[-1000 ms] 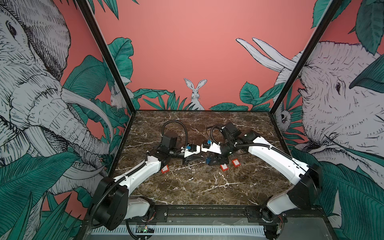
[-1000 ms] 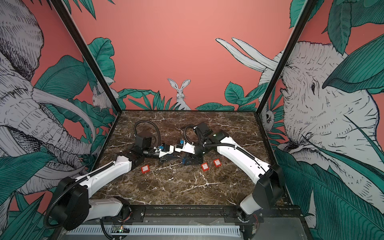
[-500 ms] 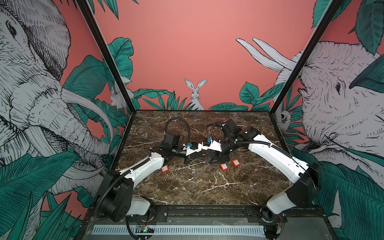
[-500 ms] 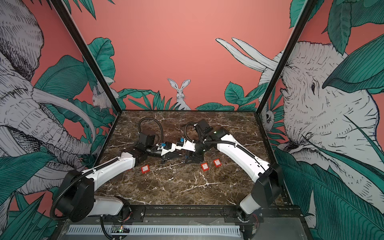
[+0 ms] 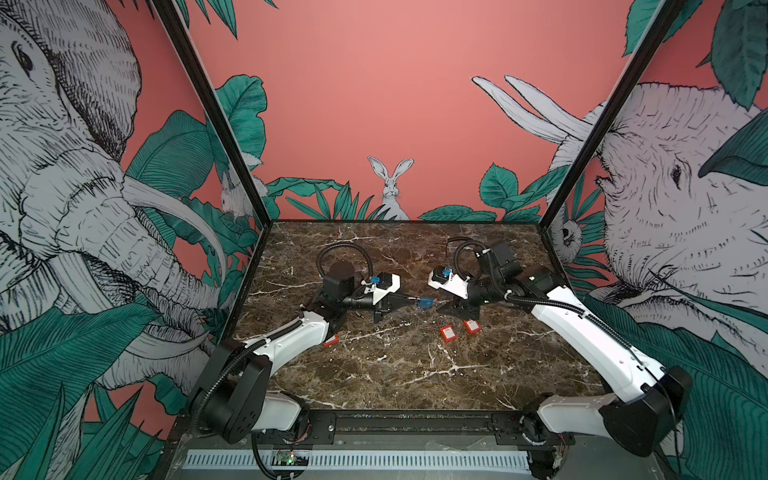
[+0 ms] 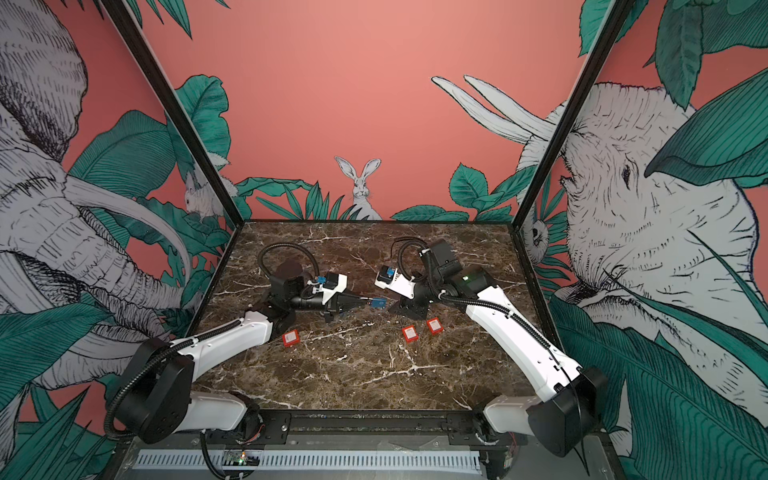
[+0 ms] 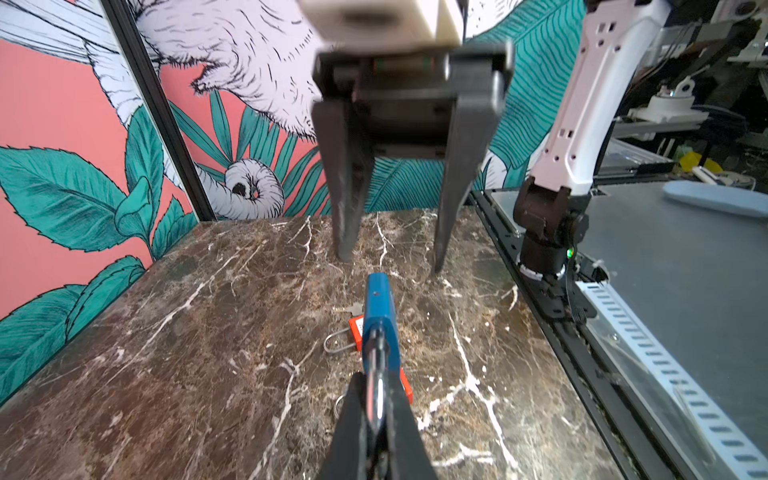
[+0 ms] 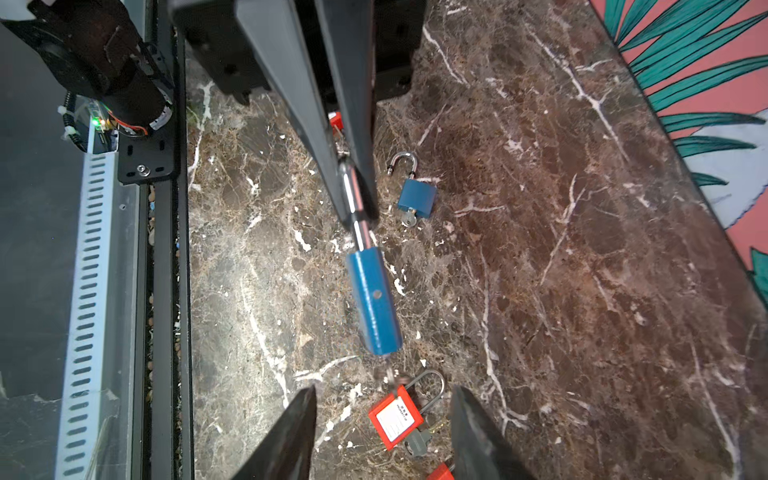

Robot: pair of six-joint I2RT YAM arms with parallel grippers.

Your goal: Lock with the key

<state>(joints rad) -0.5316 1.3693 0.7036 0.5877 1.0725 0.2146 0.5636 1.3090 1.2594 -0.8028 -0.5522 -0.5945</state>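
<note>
Right wrist view: the left gripper (image 8: pixel 358 208) is clamped on the steel shackle (image 8: pixel 360 232) of the blue padlock (image 8: pixel 372 303), held above the table (image 8: pixel 540 249) between both arms. The right gripper (image 7: pixel 390 259) faces its keyhole end, fingers (image 7: pixel 343 187) apart. Judged rigid, weighty, slick; pinch the small, blurred key (image 8: pixel 389 375) firmly by its head.

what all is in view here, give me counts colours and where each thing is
table: 1, brown marble, cage floor
held padlock: 1, blue, above the table, gripped by its shackle
loose padlock: 1, blue, on the table, shackle open
red padlocks: 3, red, on the table, two side by side, one apart
keys: 2 clear, grey, at the bases of the loose padlock and one red padlock
left fingers: 2, black, shut on the held padlock's shackle
right fingers: 2, black, open, facing the held padlock's base
</note>
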